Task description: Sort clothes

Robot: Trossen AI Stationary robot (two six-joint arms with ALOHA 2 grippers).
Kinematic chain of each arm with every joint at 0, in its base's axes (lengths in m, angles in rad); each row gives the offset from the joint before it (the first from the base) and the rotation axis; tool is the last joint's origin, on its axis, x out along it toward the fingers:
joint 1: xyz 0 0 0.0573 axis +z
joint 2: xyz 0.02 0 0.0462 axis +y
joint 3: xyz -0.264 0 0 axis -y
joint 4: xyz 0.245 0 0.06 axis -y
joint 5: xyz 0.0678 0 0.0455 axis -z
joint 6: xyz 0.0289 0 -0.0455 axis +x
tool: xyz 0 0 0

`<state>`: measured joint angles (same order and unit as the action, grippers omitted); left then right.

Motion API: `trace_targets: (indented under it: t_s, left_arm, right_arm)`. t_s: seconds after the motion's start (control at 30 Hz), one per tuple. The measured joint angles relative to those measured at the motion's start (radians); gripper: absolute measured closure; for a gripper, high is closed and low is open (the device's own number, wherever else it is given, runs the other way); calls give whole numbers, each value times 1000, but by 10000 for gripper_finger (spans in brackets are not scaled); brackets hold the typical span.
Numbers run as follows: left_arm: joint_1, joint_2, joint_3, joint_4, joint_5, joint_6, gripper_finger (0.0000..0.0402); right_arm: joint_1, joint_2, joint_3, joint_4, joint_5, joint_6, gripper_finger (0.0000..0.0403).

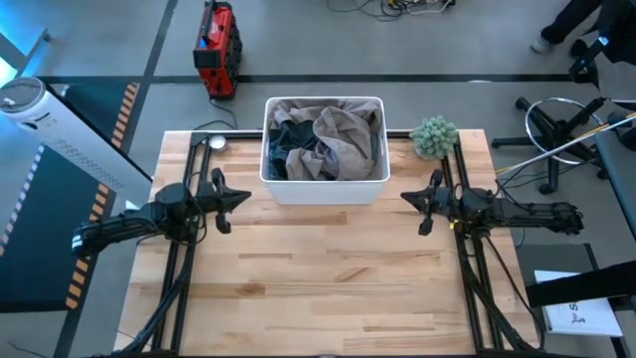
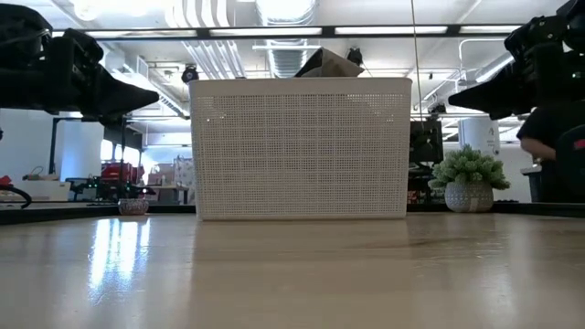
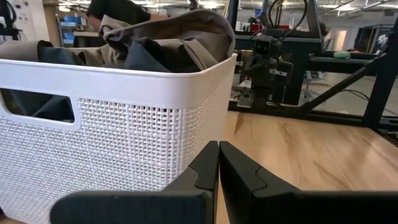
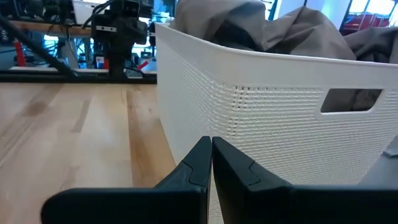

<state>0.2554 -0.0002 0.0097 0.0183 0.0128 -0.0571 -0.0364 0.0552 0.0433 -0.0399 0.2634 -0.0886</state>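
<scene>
While no readable writing shows from above, you see the white bin (image 1: pixel 325 189) holding a taupe garment (image 1: pixel 343 137) over a dark grey-green tee (image 1: pixel 294 149). Your wrist views show the left gripper (image 3: pixel 218 163) and right gripper (image 4: pixel 211 157) each shut, on opposite sides of it.

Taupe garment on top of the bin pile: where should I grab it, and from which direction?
Judging by its pose, pinch the raised fold of the taupe garment, the pile's highest point, coming straight down from above; the white bin walls block any side approach. The left pincer and right pincer, both shut, flank the bin.
</scene>
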Motion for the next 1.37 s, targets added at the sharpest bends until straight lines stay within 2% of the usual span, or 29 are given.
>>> trace_targets:
  t_s: [0.37,0.87,1.1,1.37]
  left_arm:
    - [0,0,0,58,4,-2,402]
    - [0,39,-1,55,4,12,397]
    - [0,54,2,56,4,-81,391]
    - [0,72,19,59,3,-76,399]
  right_arm:
    - [0,0,0,2,0,-1,403]
    - [1,0,-2,16,1,-1,403]
    - [1,0,-2,16,0,2,403]
    - [1,0,-2,17,0,2,403]
